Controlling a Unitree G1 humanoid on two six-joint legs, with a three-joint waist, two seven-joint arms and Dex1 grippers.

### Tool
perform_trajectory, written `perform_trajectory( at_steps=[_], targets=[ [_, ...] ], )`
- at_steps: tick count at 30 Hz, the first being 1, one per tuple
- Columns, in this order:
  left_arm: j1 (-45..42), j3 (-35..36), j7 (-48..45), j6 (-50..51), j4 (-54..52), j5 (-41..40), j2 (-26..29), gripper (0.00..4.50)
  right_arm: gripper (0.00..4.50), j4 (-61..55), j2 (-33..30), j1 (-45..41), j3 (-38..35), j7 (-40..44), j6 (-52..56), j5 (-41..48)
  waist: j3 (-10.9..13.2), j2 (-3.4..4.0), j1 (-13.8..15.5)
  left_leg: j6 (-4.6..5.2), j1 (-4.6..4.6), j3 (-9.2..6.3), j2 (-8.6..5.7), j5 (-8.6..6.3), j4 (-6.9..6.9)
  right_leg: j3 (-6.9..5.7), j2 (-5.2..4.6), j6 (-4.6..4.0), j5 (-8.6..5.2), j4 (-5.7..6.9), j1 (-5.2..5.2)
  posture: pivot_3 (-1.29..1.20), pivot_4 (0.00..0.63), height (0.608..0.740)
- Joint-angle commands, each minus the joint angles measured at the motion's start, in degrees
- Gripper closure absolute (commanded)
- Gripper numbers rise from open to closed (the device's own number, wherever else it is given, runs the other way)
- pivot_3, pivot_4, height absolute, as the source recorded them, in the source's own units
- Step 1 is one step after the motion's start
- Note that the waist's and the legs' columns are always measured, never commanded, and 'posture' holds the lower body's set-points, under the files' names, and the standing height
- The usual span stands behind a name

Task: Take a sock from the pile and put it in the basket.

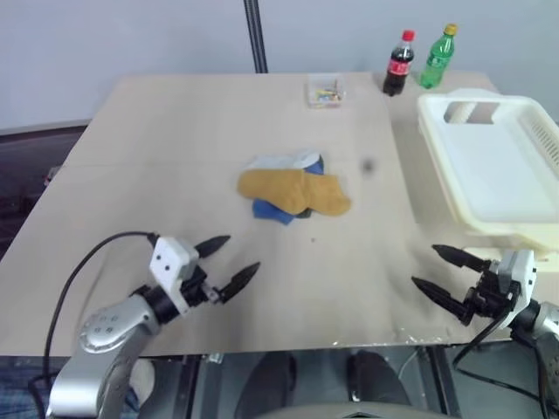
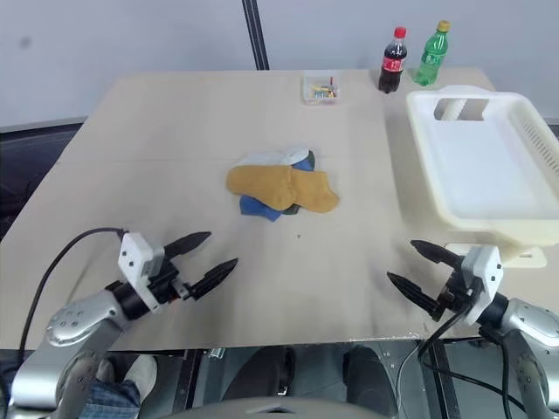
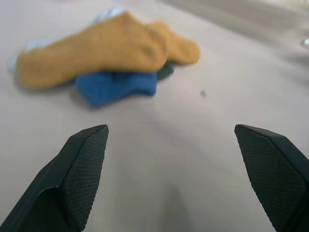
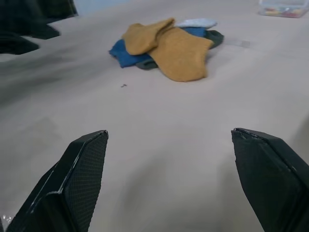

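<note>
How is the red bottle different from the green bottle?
The red-capped bottle holds dark cola and wears a red label; the green bottle is see-through green with a yellow cap. The green bottle stands nearer the basket, while the red-capped bottle is nearer the small clear box. Both stand upright at the table's far edge.

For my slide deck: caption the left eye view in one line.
Both grippers, left and right, open and empty over the table, sock pile untouched, basket empty.
</note>
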Motion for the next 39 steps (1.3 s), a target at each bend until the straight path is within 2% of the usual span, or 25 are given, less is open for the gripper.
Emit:
perform_trajectory(
  at_steps=[1, 7, 13, 20, 21, 23, 28, 29, 30, 31, 39],
  targets=[
    [-5.61, -6.65, 2.66, -3.12, 3.36, 7.79, -0.68, 0.0, 0.23, -0.55, 0.02, -0.89, -0.31, -0.31, -1.3, -0.01, -0.02, -0.01, -0.08, 0.0, 0.03, 0.02, -0.01, 0.0, 0.0, 0.02, 0.01, 0.01, 0.01, 0.0, 0.01, 0.0, 0.15, 0.74],
    [-16.91, -18.57, 6.08, -8.46, 14.96, 17.59, -7.88, 0.0, 0.23, 0.63, 0.05, -2.92, -0.1, -0.91, -1.94, -1.22, 0.0, -0.05, -0.19, 0.0, -0.06, 0.0, -0.09, 0.01, 0.09, 0.02, 0.03, 0.08, 0.04, 0.01, -0.02, 0.0, 0.15, 0.74],
    [-23.29, -22.13, 9.38, -14.14, 23.46, 22.17, -13.68, 0.0, 0.23, -0.62, 0.05, -1.92, -0.57, -2.23, -2.17, -1.49, -0.01, -0.03, -0.32, 0.0, -0.05, -0.03, -0.07, 0.01, 0.08, 0.0, 0.05, 0.09, 0.05, 0.02, -0.02, 0.0, 0.15, 0.74],
    [-26.48, -22.79, 11.99, -18.27, 29.93, 26.33, -15.67, 0.0, 0.23, -1.48, -0.24, -0.46, -1.15, -3.12, -2.47, -1.65, -0.01, -0.02, -0.42, 0.0, -0.04, 0.0, -0.11, 0.01, 0.08, 0.04, 0.04, 0.12, 0.06, 0.03, -0.02, 0.0, 0.15, 0.74],
    [-27.03, -22.45, 12.52, -18.41, 30.8, 26.49, -16.04, 0.41, 0.0, -1.46, -0.24, -0.36, -1.22, -3.25, -2.49, -1.66, -0.01, -0.02, -0.43, 0.0, -0.04, -0.01, -0.12, 0.01, 0.09, 0.03, 0.04, 0.12, 0.06, 0.04, -0.01, 0.0, 0.15, 0.74],
    [-27.85, -21.91, 13.41, -19.03, 32.23, 27.03, -16.44, 0.77, 0.0, -1.3, -0.25, -0.23, -1.19, -3.43, -2.63, -1.81, -0.01, -0.02, -0.37, 0.01, -0.04, -0.01, -0.13, 0.02, 0.11, 0.04, 0.03, 0.13, 0.07, 0.05, -0.01, 0.0, 0.15, 0.74],
    [-28.29, -21.16, 14.41, -20.01, 32.94, 27.35, -16.64, 3.04, 0.0, -1.13, -0.14, 0.1, -0.89, -3.75, -3.05, -2.03, -0.01, -0.02, -0.37, 0.0, -0.04, -0.02, -0.12, 0.02, 0.11, 0.03, 0.04, 0.13, 0.07, 0.06, -0.01, 0.0, 0.15, 0.74],
    [-28.15, -21.03, 14.42, -19.96, 32.6, 27.19, -16.71, 3.68, 0.0, -1.07, -0.07, 0.17, -0.78, -3.83, -3.13, -2.09, -0.01, -0.02, -0.37, 0.0, -0.05, -0.02, -0.12, 0.02, 0.11, 0.03, 0.03, 0.13, 0.07, 0.05, -0.02, 0.0, 0.15, 0.74],
    [-27.94, -21.04, 14.39, -20.0, 32.32, 27.15, -16.73, 3.9, 0.0, -0.87, 0.06, 0.2, -0.62, -3.91, -3.29, -2.25, -0.01, -0.02, -0.36, 0.0, -0.05, -0.02, -0.12, 0.02, 0.11, 0.03, 0.03, 0.13, 0.07, 0.05, -0.01, 0.0, 0.15, 0.74],
    [-27.73, -21.07, 14.4, -20.05, 32.08, 27.13, -16.78, 4.38, 0.0, -0.7, 0.19, 0.18, -0.45, -4.02, -3.4, -2.37, -0.01, -0.02, -0.36, 0.0, -0.04, -0.01, -0.13, 0.02, 0.11, 0.04, 0.03, 0.13, 0.07, 0.05, -0.01, 0.0, 0.15, 0.74],
    [-26.29, -20.93, 14.05, -19.32, 29.04, 26.2, -17.35, 4.38, 0.0, -0.17, 0.34, -0.54, -0.21, -4.32, -3.4, -2.76, -0.01, -0.02, -0.36, 0.0, -0.04, -0.01, -0.12, 0.02, 0.11, 0.04, 0.03, 0.13, 0.07, 0.06, -0.01, 0.0, 0.15, 0.74]
  ],
)
